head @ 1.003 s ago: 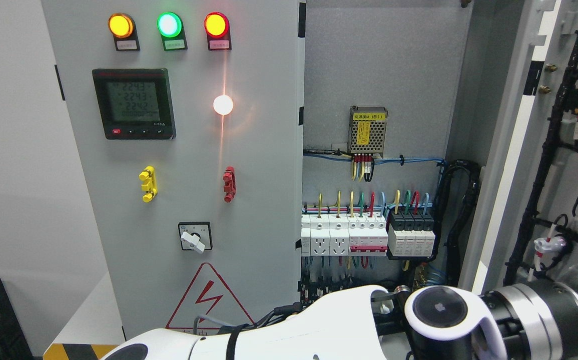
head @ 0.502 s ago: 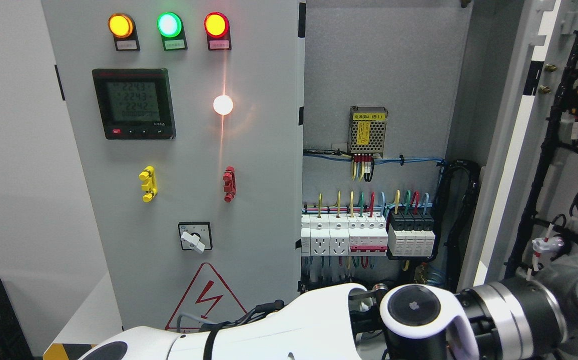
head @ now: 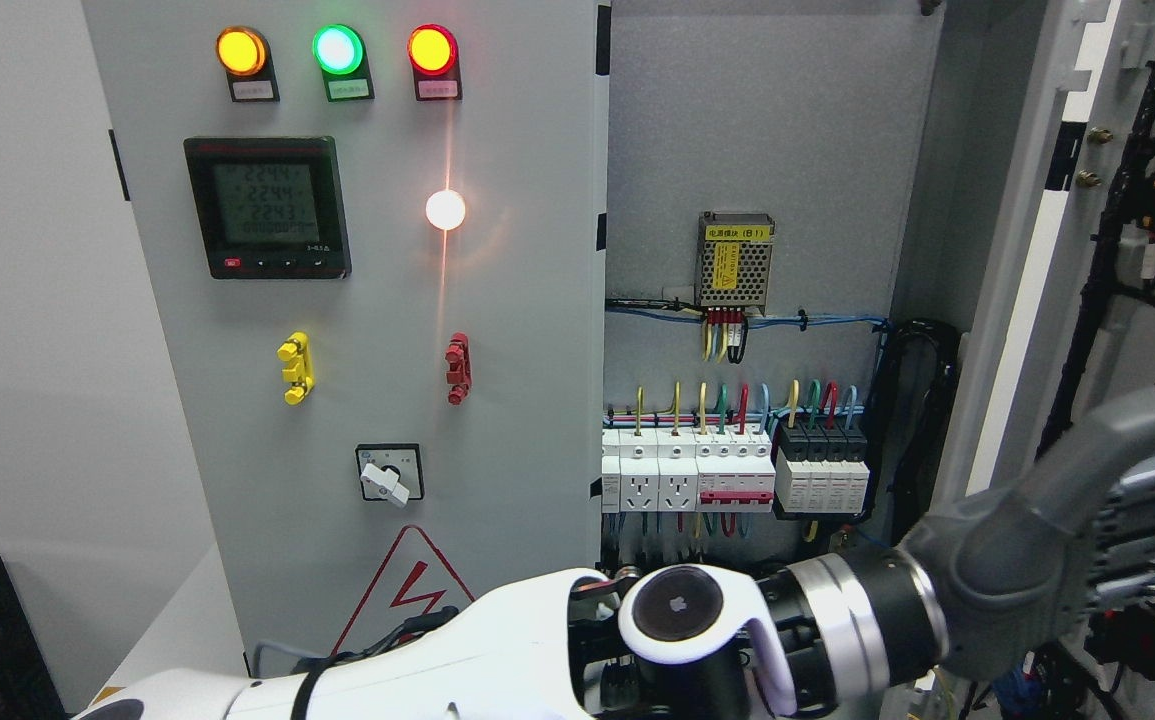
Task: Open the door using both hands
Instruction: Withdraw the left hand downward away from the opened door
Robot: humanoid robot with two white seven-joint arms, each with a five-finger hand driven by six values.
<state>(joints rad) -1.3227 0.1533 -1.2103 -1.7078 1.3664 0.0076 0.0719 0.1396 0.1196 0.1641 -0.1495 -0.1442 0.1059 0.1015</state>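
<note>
An electrical cabinet fills the frame. Its left door [head: 357, 330] is closed and takes up the left half of the picture, carrying three lit indicator lamps [head: 337, 50] along the top, a digital meter [head: 267, 207] below them, and a rotary switch [head: 390, 472] above a red lightning warning triangle [head: 407, 590]. The right door [head: 1067, 250] is already swung open at the right edge of the frame, its inner face showing black cable bundles. Between the doors the cabinet interior is exposed, with a row of circuit breakers [head: 737, 465] at centre and a small power supply [head: 735, 261] above them.

The robot's left arm enters at the lower left and crosses the bottom of the frame. Its left hand [head: 1067, 530] sits at the lower right, thumb raised and fingers extended against the inner side of the open door, gripping nothing visible. The right hand is out of view.

The task seems partly done: one door stands open, while the left door probably remains to be opened.
</note>
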